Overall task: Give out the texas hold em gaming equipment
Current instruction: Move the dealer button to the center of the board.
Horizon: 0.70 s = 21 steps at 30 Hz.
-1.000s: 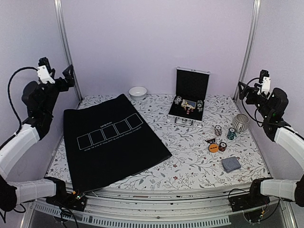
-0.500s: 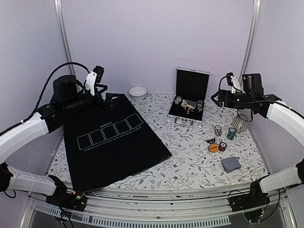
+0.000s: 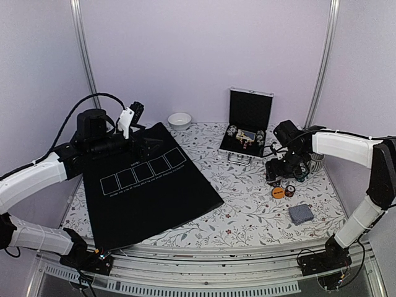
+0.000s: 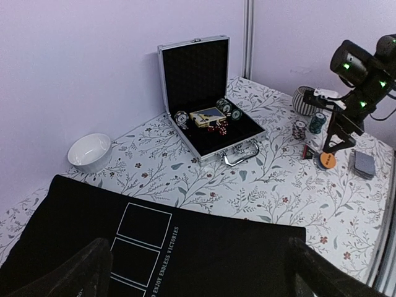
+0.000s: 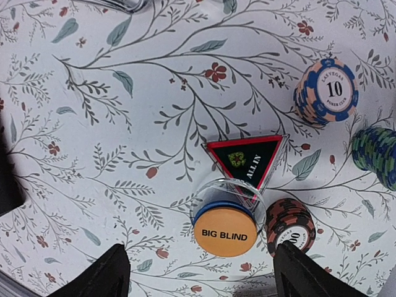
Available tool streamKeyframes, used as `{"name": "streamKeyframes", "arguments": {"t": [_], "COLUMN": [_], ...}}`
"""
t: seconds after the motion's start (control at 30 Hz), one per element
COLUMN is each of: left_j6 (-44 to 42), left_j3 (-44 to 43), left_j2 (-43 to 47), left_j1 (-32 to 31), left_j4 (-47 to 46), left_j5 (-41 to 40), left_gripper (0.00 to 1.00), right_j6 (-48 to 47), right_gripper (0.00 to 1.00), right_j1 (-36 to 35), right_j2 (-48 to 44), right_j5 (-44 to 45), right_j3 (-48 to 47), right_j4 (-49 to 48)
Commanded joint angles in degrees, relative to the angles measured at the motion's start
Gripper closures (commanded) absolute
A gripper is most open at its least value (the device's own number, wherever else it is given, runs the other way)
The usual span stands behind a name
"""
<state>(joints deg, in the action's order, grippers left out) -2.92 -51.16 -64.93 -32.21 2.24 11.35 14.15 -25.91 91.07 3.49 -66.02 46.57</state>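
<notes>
My right gripper (image 5: 199, 277) hovers open over the small items on the right of the table, holding nothing. Between its fingers lies an orange "BIG BLIND" button (image 5: 225, 232) on a clear disc and a blue disc. Just beyond is the black-red triangular "ALL IN" marker (image 5: 245, 161). Poker chip stacks stand around: a peach-blue one (image 5: 326, 91), a brown-red one (image 5: 289, 225), a green-blue one (image 5: 378, 155). The deck of cards (image 3: 301, 214) lies nearer the front. My left gripper (image 4: 201, 279) hangs open above the black mat (image 3: 145, 182).
An open silver-edged black case (image 3: 246, 127) with chips, dice and a card box stands at the back. A small white bowl (image 3: 179, 120) sits at the back left of it. A striped, ribbed cup (image 4: 303, 99) stands behind my right arm (image 3: 334, 143).
Both arms have swung in from the sides. The right gripper has come down over the buttons and chips. The left gripper has moved out over the mat's far corner.
</notes>
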Motion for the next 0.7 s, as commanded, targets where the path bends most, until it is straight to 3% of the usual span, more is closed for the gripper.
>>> {"name": "streamKeyframes", "arguments": {"t": [0.0, 0.37, 0.67], "left_j6": [-1.64, -3.02, -3.68], "left_j3": [1.05, 1.75, 2.0], "left_j2": [0.2, 0.5, 0.75], "left_j1": [-0.65, -0.66, -0.64], "left_j4": [-0.58, -0.31, -0.31], "left_j5": [0.07, -0.98, -1.32], "left_gripper": [0.02, 0.02, 0.02], "right_j6": [-1.61, -5.9, -7.36], "right_gripper": [0.16, 0.12, 0.12], "right_j1": [-0.14, -0.03, 1.31], "right_j2": [4.37, 14.64, 16.98], "right_j5": [1.56, 2.77, 3.63], "right_j3": [-1.27, -6.08, -8.45], "right_j4": [1.39, 1.14, 2.15]}}
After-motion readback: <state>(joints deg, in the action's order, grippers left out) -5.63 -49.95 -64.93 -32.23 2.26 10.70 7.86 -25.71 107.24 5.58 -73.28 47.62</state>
